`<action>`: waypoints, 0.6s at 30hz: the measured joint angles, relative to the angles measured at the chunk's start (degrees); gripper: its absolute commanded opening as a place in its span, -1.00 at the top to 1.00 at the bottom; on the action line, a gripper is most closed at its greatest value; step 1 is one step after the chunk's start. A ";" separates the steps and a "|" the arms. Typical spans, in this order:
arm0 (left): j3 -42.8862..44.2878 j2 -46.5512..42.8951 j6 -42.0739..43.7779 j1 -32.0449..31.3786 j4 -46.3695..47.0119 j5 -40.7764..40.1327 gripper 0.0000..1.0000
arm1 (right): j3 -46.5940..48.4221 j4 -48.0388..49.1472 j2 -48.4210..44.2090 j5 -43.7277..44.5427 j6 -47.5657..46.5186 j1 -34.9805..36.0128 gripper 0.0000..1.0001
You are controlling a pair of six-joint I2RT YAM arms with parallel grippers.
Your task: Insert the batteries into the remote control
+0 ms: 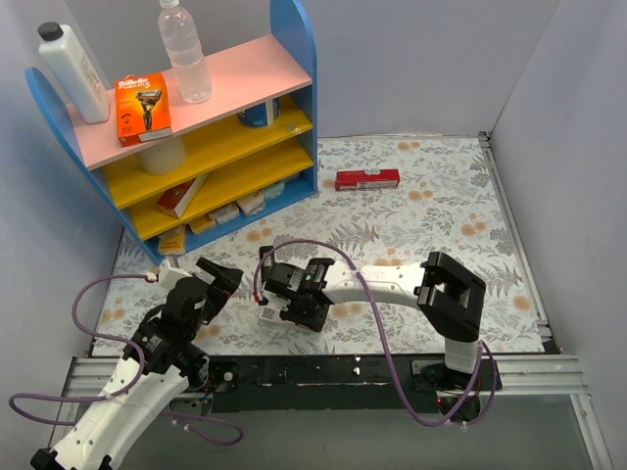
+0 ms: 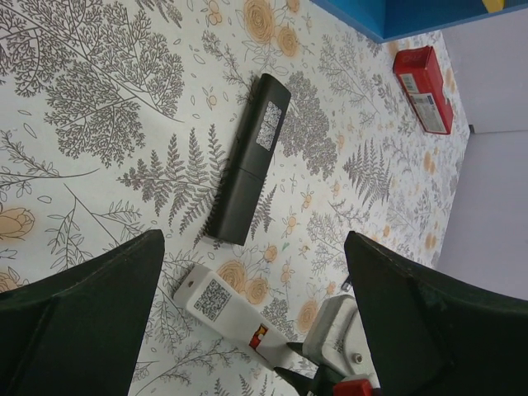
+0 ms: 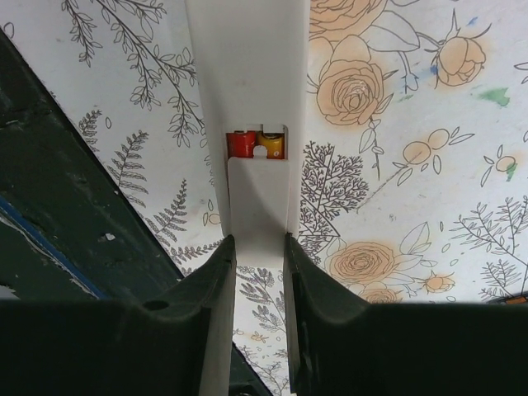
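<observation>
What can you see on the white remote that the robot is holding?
The white remote is a long, slim bar that looks like smooth plastic. Its back faces up, with a square code sticker there. The sliding lid sits partly open, so a red and a yellow battery end peek out of the slot. The right gripper pinches it at the lid end. It lies low over the flowery cloth; whether it touches, I cannot tell.

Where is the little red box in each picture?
Top view: the red box lies upper middle, right of the blue shelf.
Left wrist: top right corner, near the shelf's blue edge.
Right wrist: not in it.
Shared landmark: the flowered table cover.
</observation>
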 measured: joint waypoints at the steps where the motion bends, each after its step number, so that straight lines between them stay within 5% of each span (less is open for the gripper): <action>1: 0.20 -0.35 -0.11 0.00 -0.15 -0.39 -0.83 | 0.00 -0.02 0.22 0.11 -0.04 0.00 0.42; 18: 0.42 -1.25 -0.57 0.00 -1.16 -1.77 -0.83 | 3.30 -0.33 2.64 0.83 -1.31 0.00 0.30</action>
